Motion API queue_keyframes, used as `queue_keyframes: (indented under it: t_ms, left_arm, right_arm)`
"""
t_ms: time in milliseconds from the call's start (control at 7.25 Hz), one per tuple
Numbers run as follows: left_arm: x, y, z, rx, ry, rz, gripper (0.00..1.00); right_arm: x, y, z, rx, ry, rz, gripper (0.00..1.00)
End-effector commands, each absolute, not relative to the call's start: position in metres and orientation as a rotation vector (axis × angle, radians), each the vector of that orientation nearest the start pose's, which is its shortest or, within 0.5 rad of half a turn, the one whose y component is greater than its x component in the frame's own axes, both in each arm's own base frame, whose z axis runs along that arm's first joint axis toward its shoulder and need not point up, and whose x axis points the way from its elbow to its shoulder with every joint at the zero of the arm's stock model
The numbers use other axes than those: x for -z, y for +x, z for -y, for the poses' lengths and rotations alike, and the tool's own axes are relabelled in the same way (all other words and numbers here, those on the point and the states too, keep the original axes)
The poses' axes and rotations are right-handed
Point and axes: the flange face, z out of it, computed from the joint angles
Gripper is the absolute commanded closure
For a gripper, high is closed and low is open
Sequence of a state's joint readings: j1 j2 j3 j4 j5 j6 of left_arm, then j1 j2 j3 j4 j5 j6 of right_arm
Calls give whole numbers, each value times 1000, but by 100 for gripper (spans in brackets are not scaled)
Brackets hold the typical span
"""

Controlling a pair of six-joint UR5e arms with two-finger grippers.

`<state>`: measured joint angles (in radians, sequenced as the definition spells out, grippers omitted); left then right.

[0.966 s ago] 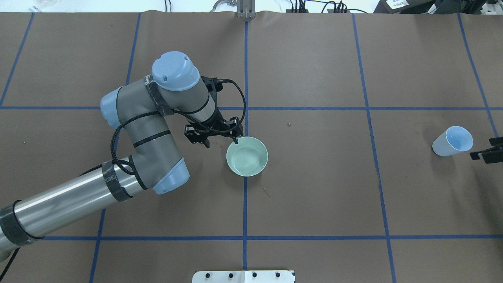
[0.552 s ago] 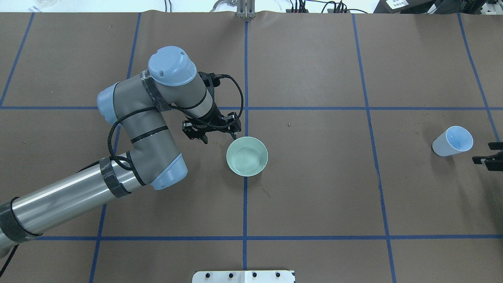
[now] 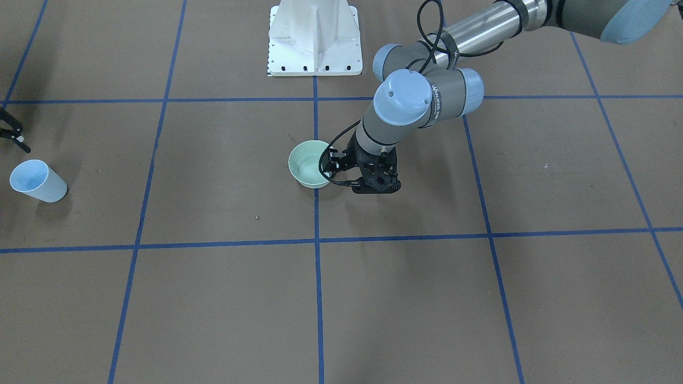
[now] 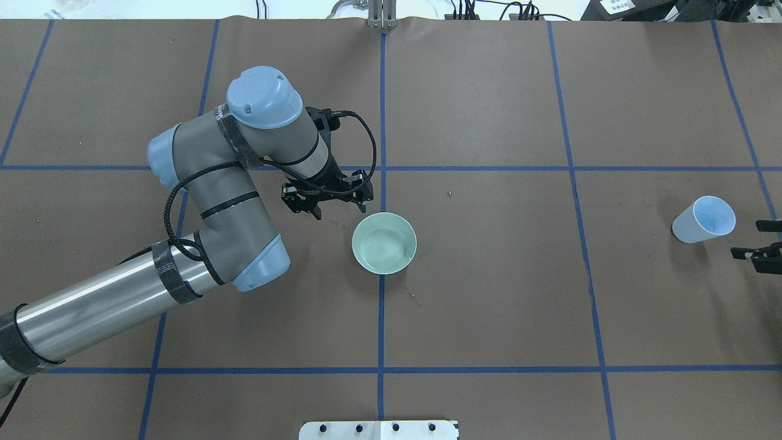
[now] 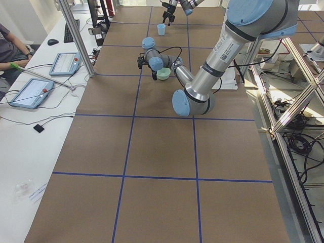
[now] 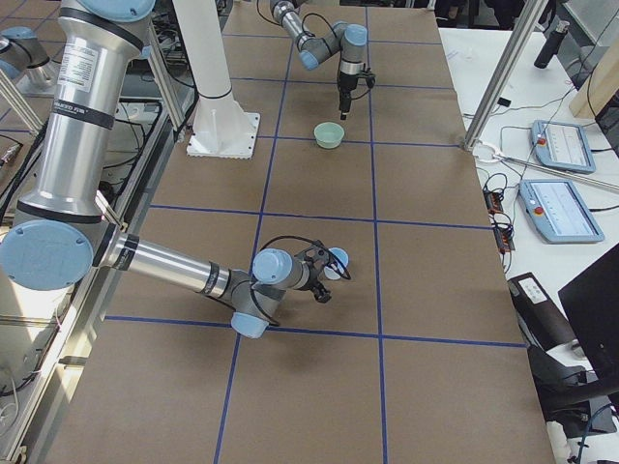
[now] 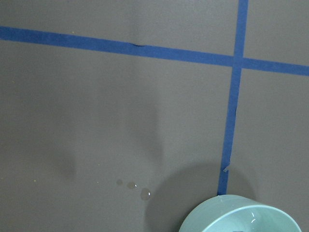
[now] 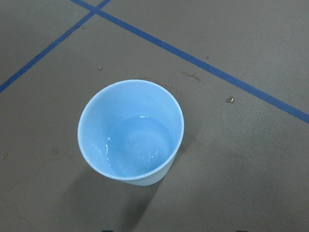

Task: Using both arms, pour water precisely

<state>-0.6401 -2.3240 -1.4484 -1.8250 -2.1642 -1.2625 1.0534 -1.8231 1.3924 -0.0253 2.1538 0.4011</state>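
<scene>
Holding left end effector (image 4: 341, 208) spread, empty beside mid-surface bowl (image 4: 383, 243) — right end effector (image 4: 760, 239) spread by right-edge cup (image 4: 702, 220), seemingly to grip.

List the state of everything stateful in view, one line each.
bowl: upright on table, not gripped
cup: upright on table, not gripped
water: shallow layer in cup
drops: on table beside bowl
left gripper: jaws open, empty, beside bowl
right gripper: jaws open, empty, apart from cup
</scene>
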Motion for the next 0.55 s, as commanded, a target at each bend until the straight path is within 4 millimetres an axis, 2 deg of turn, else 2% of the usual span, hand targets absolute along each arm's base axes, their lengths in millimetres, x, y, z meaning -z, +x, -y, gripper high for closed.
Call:
queue_keyframes:
  t_ms: [0,414]
  left_arm:
    - [-215,541,502,41,-100,-1015,11]
    - [-218,534,504,49,-97,-1014,11]
  right_arm:
    - [-674,-131,362,449,816,954,1]
    - [-673,-135,364,411,817,977,1]
